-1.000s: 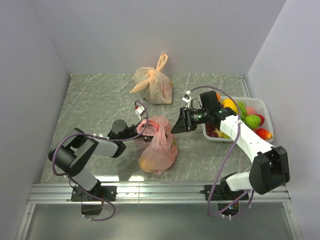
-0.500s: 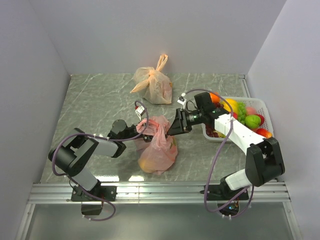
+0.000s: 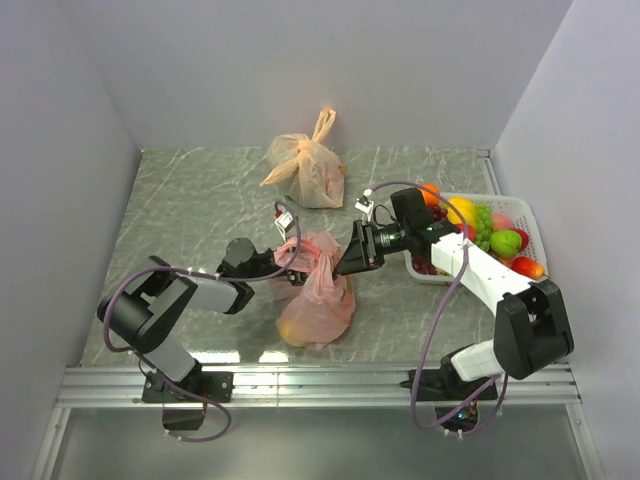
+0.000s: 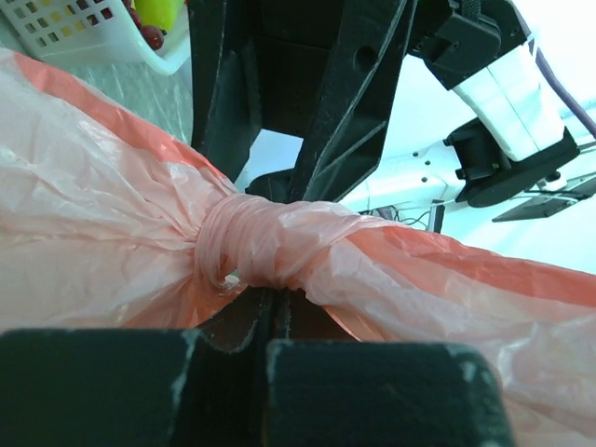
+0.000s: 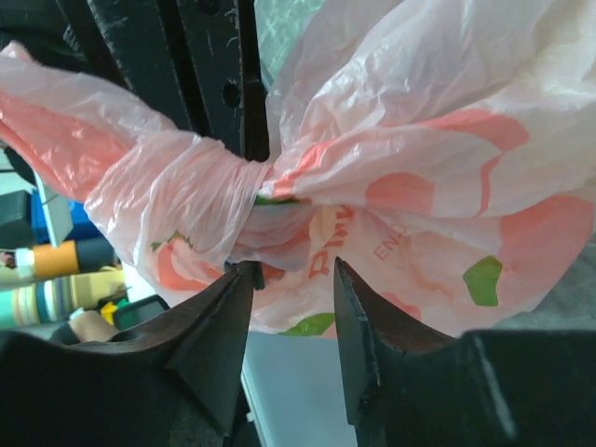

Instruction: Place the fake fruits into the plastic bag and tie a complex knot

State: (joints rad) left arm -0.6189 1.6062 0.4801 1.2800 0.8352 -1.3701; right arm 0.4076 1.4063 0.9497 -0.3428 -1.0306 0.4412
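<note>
Left gripper [image 4: 277,312]; right gripper [image 5: 291,268] — at knot [image 4: 265,251]

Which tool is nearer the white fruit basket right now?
Right. The right tool is at the pink bag's knot on the basket's side; the left tool is on the knot's far side.

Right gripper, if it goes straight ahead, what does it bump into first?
Probably the plastic bag, right beside the knot, just ahead of the open right gripper. The left gripper sits behind it; depth is unclear.

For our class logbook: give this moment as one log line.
bag: knotted | left gripper: shut at knot | right gripper: open at knot
</note>
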